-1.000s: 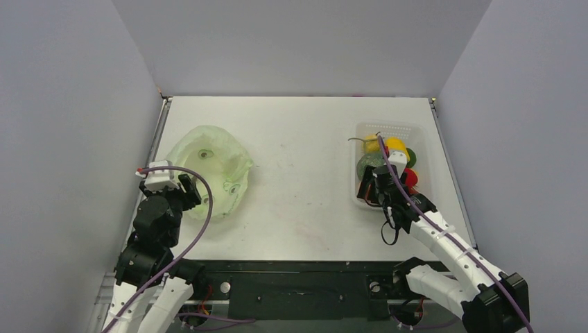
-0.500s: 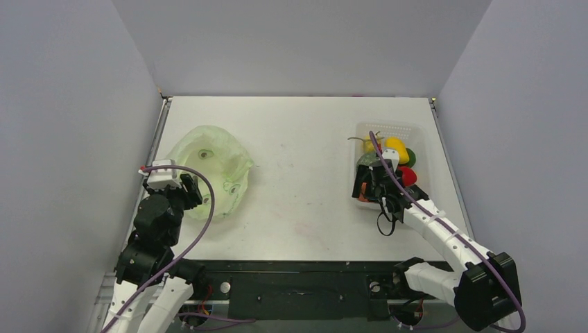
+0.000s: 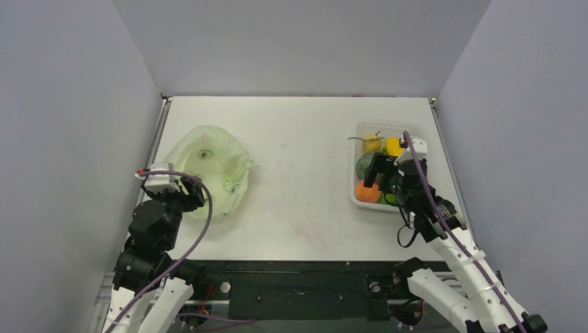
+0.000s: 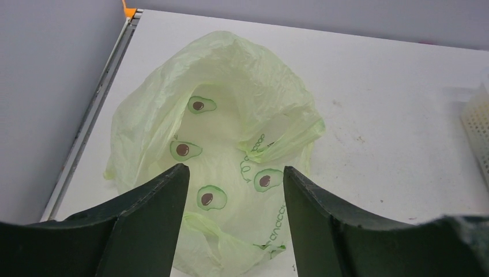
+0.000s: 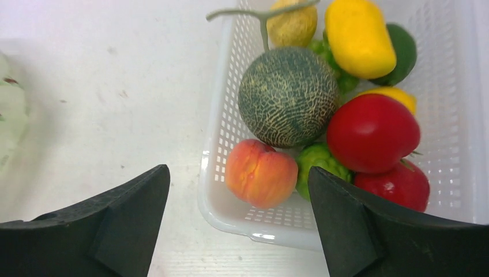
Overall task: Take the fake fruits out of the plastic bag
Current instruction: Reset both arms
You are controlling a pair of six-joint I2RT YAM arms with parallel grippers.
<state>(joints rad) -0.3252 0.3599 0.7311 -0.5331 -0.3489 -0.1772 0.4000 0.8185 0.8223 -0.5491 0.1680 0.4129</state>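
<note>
The pale green plastic bag (image 3: 208,170) with avocado prints stands open at the table's left; it also shows in the left wrist view (image 4: 230,133). No fruit shows in it. My left gripper (image 3: 191,195) is open and empty just above its near edge (image 4: 234,170). The fake fruits lie in the white mesh basket (image 3: 390,127): an orange peach (image 5: 260,173) in the near left corner, two red ones (image 5: 372,133), a yellow one (image 5: 357,37) and green ones (image 5: 320,161). My right gripper (image 5: 237,172) is open and empty above that corner (image 3: 380,180).
The basket wall (image 5: 222,133) also holds a large mottled green melon (image 5: 288,95) and a small yellow pear with a long stem (image 5: 294,23). Grey walls close in the table on three sides. A raised metal rail (image 4: 86,124) runs along the table's left edge.
My right gripper has drawn back and up from the basket's near left corner, and the orange peach now shows lying there. The left arm has barely moved.
</note>
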